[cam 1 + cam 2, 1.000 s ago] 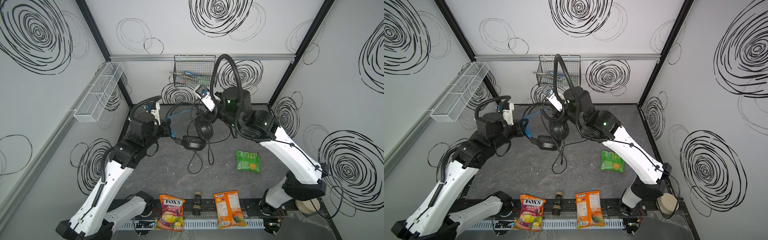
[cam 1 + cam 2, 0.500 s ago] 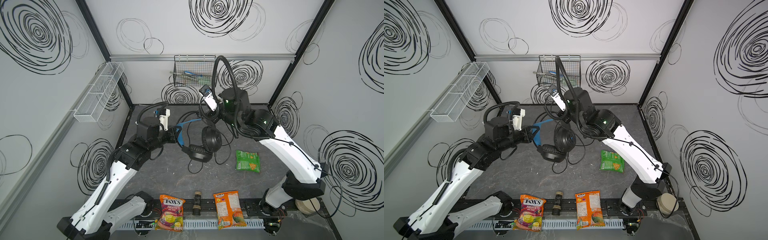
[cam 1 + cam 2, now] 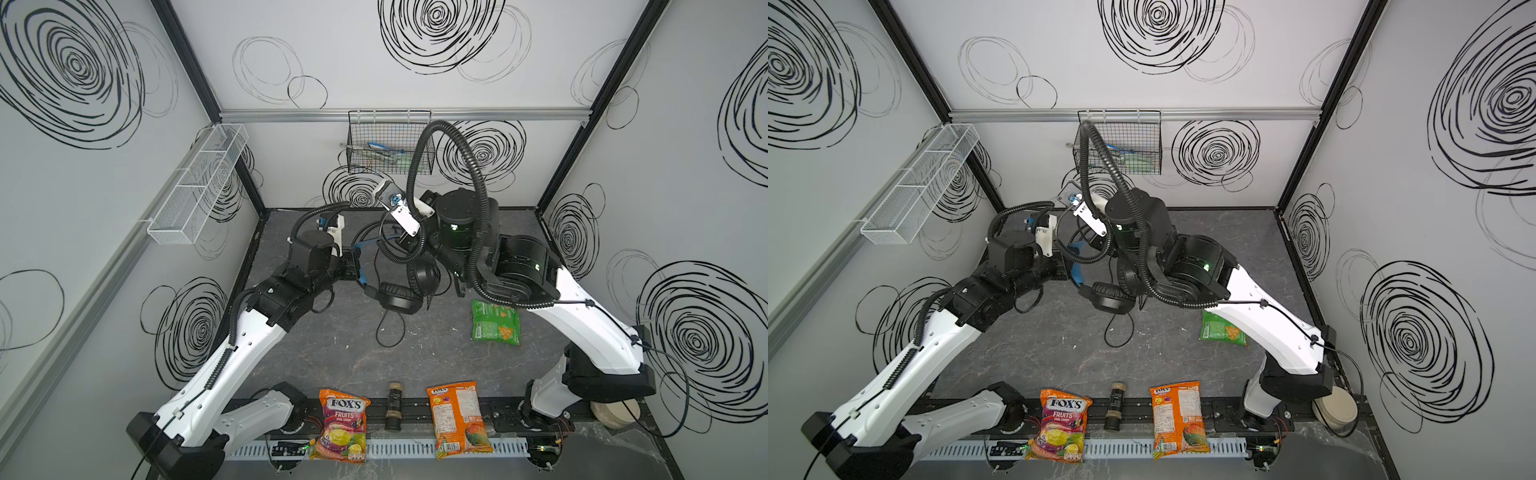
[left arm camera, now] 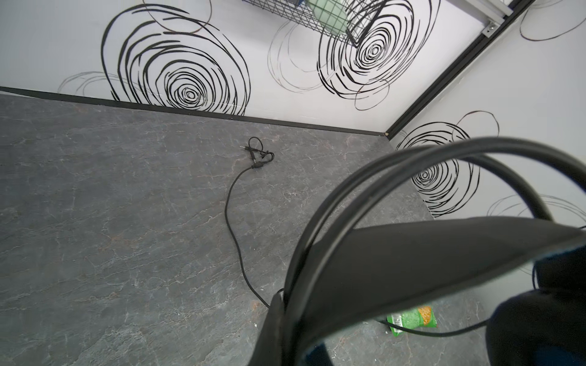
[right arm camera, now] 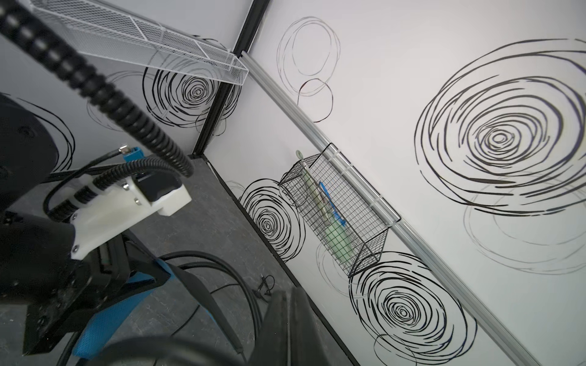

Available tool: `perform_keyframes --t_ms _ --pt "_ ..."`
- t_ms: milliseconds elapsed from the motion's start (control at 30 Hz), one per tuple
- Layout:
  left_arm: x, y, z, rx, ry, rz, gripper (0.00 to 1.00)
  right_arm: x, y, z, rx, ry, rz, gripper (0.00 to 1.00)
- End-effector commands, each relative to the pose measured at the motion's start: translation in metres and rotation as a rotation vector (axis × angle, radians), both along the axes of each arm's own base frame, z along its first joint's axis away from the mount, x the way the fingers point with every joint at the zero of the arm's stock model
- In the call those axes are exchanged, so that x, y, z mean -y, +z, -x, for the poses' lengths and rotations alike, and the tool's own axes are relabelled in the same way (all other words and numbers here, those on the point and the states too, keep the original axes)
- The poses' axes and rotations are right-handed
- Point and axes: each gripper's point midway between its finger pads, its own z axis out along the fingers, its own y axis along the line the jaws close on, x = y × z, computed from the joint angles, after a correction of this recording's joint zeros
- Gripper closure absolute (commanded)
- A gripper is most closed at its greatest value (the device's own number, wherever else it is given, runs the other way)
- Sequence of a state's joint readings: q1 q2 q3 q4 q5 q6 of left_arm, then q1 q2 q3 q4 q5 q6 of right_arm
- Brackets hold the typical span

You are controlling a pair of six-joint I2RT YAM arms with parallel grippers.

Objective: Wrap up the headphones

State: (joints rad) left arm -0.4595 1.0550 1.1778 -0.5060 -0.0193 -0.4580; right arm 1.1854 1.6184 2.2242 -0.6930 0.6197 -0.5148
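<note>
1. Two jaws of the left gripper (image 3: 354,266) pinch the blue strap (image 3: 361,274) of the headphones (image 3: 397,297), above the back of the table (image 3: 332,353).
2. These headphones hang between both grippers, their cable (image 3: 390,332) looping onto the table.
3. On the right gripper (image 3: 408,243) the jaws press together; what they hold is unclear.

A robotics lab test cell; swirl-marked white walls (image 3: 357,62), aluminium framing (image 3: 291,113), bench-mounted arms (image 3: 249,345).
</note>
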Motion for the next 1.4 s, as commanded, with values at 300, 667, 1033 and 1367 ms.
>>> perform_keyframes --t_ms 300,667,1033,1367 --pt "-0.092 0.031 -0.013 0.07 0.346 0.157 1.0 0.1 0.054 -0.004 0.081 -0.362 -0.192 1.0" --pt "-0.151 0.043 -0.021 0.055 0.603 0.163 1.0 0.142 0.032 0.018 0.034 -0.406 -0.206 1.0" --pt "-0.168 0.051 -0.033 0.106 0.673 0.044 1.0 0.069 -0.016 0.112 0.113 -0.07 0.1 0.92" --pt "-0.055 0.078 -0.027 0.311 0.137 -0.056 1.0 0.034 0.067 0.136 0.166 0.123 -0.124 0.88"
